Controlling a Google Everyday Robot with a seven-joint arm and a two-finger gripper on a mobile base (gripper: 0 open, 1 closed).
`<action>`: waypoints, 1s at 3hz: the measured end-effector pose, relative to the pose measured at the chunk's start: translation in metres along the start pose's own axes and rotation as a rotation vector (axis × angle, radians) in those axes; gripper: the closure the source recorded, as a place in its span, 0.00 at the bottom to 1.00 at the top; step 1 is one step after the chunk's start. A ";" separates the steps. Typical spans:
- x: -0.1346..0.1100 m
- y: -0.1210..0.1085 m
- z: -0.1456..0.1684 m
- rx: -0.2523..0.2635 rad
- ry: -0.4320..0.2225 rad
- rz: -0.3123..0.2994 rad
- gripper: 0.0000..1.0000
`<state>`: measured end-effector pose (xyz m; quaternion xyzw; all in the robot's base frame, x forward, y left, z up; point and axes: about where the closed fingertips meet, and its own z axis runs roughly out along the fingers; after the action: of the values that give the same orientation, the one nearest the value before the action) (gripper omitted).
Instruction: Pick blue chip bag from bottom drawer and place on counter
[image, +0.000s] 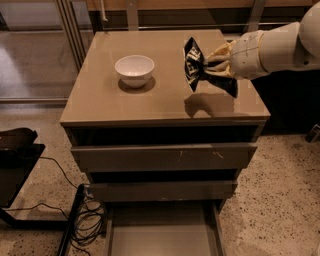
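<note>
jaws above the counter (120, 107), clenched on the blue chip bag (193, 64)

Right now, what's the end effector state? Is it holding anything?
The end effector is closed on the blue chip bag, holding it in the air over the right side of the counter.
</note>
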<state>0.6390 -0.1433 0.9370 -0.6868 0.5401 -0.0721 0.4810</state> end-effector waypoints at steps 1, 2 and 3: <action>0.027 -0.008 0.014 0.030 0.009 0.061 1.00; 0.048 -0.005 0.030 0.050 -0.004 0.123 1.00; 0.056 0.003 0.055 0.062 -0.054 0.175 0.82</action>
<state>0.6940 -0.1564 0.8826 -0.6235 0.5825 -0.0278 0.5208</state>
